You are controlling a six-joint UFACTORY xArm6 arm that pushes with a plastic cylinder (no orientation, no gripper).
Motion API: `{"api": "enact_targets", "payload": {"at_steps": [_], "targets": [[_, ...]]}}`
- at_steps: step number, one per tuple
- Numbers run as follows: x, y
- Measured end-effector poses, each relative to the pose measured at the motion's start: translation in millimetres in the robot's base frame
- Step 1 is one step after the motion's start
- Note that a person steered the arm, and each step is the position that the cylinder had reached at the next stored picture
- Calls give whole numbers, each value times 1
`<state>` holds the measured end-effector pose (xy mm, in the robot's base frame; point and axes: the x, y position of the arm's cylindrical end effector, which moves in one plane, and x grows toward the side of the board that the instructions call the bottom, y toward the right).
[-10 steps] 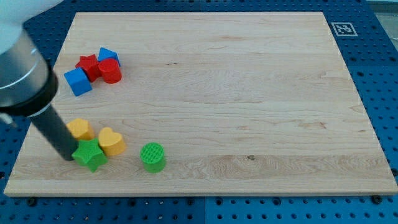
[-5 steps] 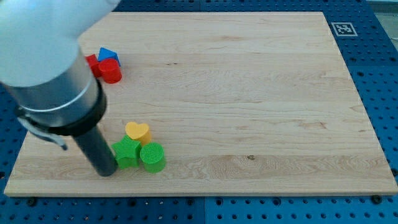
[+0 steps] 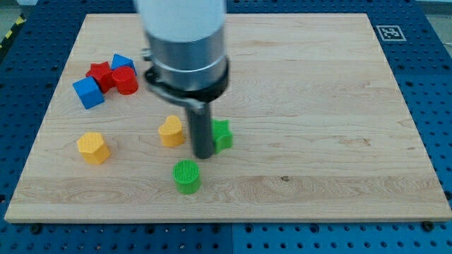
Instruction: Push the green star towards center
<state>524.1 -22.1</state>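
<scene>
Green star: your green star (image 3: 222, 134) sits a little left of the board's middle, partly hidden behind the rod, touching it on the view's right side.
Tip: my tip (image 3: 203, 156) rests on the wood just left of and slightly below the star; it is a plain rod with nothing to open or close, and it grips nothing.
Arm pose: you see the rod (image 3: 200, 130) standing close to upright, dropping from a wide, blurred silver-and-black housing (image 3: 186, 49) that fills the top centre of the view.
Neighbours: a yellow heart-like block (image 3: 171, 131) lies just left of the rod; a green cylinder (image 3: 187, 176) stands below the tip, apart from it; a yellow block (image 3: 92, 147) sits well off to the left.
Far cluster: at upper left a blue cube (image 3: 87, 92), a red star (image 3: 99, 75), a red cylinder (image 3: 125, 81) and a blue block (image 3: 122, 63) huddle together.
Surface: a pale wooden board (image 3: 318, 127) lies on a blue perforated table (image 3: 434, 77), with a black-and-white marker (image 3: 389, 32) at the board's upper right corner.
</scene>
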Motion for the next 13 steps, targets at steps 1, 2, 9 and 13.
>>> {"api": "enact_targets", "payload": {"at_steps": [1,2,9,13], "targets": [[-4,48],[-13,84],[-27,11],[-68,-4]]}}
